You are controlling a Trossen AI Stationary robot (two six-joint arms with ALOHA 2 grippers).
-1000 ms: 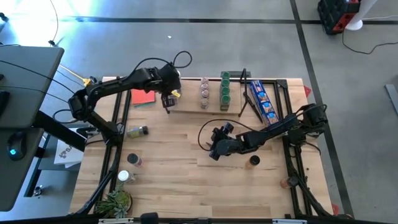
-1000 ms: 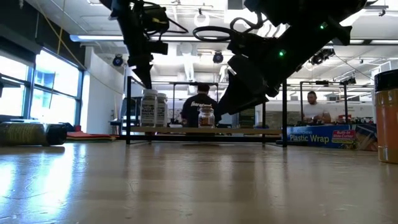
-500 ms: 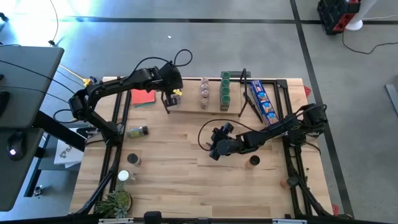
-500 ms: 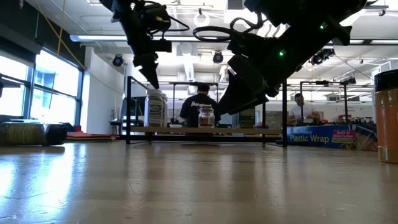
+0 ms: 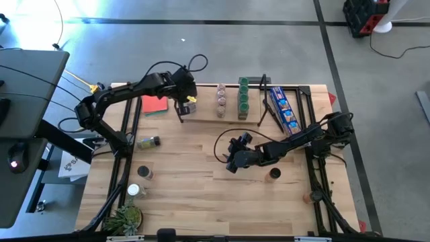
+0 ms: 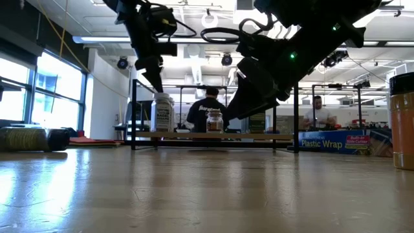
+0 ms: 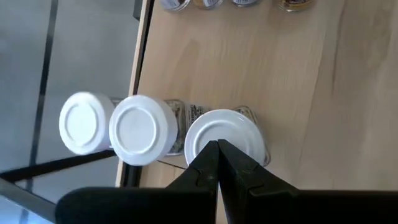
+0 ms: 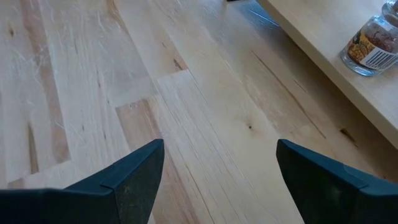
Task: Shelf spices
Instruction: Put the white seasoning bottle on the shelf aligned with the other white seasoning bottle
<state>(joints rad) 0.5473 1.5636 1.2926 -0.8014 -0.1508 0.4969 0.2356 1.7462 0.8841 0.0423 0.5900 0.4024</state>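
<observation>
Three white-capped jars (image 7: 140,129) under left gripper (image 7: 217,148)

A large open-plan robotics lab or industrial workspace. Seen from above, a butcher-block wooden table (image 5: 201,168) with a black metal frame stands on a bare grey concrete floor (image 5: 222,54) crossed by dark tape lines (image 5: 332,50). A desk with computer equipment (image 5: 23,101) sits beside the table. At table height, the room beyond has a high ceiling with exposed pipes and a long strip light (image 6: 116,39), and tall windows (image 6: 39,90) along one wall. In the background, a person in a dark shirt (image 6: 206,110) faces away and another person (image 6: 318,111) works at a bench.
</observation>
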